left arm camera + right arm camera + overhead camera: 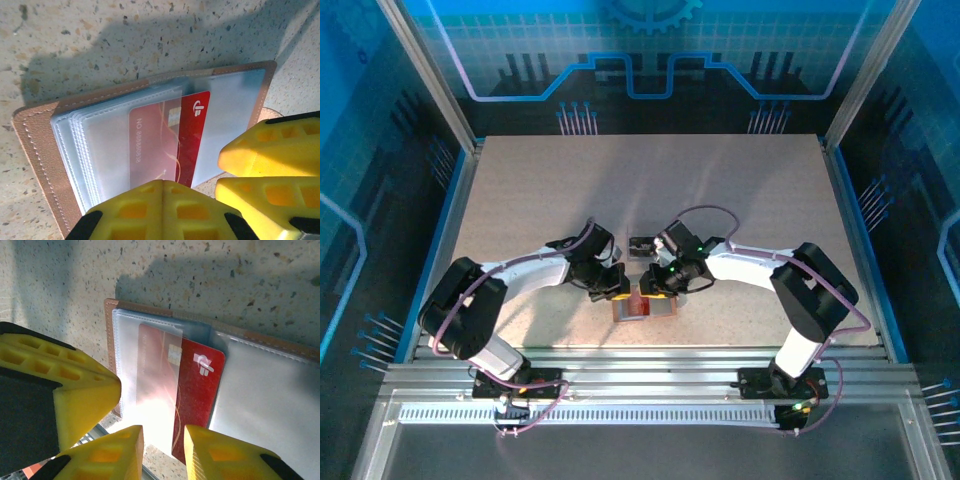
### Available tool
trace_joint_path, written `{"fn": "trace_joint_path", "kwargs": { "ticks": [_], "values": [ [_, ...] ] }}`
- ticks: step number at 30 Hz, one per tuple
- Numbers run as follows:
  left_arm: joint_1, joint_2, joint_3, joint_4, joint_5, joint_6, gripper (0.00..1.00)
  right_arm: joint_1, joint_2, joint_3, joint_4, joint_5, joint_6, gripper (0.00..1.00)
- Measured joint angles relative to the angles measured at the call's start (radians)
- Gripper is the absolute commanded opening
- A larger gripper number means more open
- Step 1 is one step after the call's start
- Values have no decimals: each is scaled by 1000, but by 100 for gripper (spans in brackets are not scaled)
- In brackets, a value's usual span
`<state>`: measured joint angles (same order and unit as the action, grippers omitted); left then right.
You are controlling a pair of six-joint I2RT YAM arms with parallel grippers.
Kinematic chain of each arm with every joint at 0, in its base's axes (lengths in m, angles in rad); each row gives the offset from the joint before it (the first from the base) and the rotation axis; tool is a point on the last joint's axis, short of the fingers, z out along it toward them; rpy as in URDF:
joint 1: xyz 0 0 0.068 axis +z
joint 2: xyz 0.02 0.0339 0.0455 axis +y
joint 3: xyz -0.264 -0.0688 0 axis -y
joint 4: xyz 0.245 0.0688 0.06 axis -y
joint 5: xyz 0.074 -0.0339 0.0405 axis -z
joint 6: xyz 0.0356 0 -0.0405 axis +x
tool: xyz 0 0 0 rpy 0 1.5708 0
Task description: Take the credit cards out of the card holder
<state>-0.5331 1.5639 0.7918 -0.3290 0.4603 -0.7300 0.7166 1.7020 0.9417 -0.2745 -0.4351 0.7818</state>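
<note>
**Card holder.** The card holder [663, 306] lies open, inner face up, on the speckled worktop [720, 200]. In the top view it sits at the 6 o'clock side of the worktop, close to the near edge and between the two arms. Its salmon-pink cover shows as a stitched border around a stack of clear sleeves [100, 145].

**Credit card.** One red card [192, 135] is seated in the top sleeve.
- In the left wrist view, the part toward 9 o'clock is under frosted plastic. The part toward 3 o'clock, carrying a white logo, is bare.
- In the right wrist view, the red card [200, 385] shows the same split, and its chip sits at the sleeve's edge.

**Left tool.** The left tool [162, 187] has its yellow fingers pressed together with nothing between them. The tips rest over the 6 o'clock end of the card. In the top view the left tool [617, 288] stands at the holder's 10 o'clock.

**Right tool.** The right tool [164, 440] has its fingers a little apart. The card's 6 o'clock end lies in the gap. Whether they pinch anything cannot be told. In the top view the right tool [657, 288] stands at about the holder's 12 o'clock.
</note>
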Motion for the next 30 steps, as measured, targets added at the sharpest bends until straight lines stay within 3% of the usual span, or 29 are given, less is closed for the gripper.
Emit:
{"fn": "trace_joint_path", "kwargs": {
  "ticks": [30],
  "values": [
    [0, 40, -23, -3, -22, 23, 0, -13, 39, -77, 108, -39, 23, 27]
  ]
}}
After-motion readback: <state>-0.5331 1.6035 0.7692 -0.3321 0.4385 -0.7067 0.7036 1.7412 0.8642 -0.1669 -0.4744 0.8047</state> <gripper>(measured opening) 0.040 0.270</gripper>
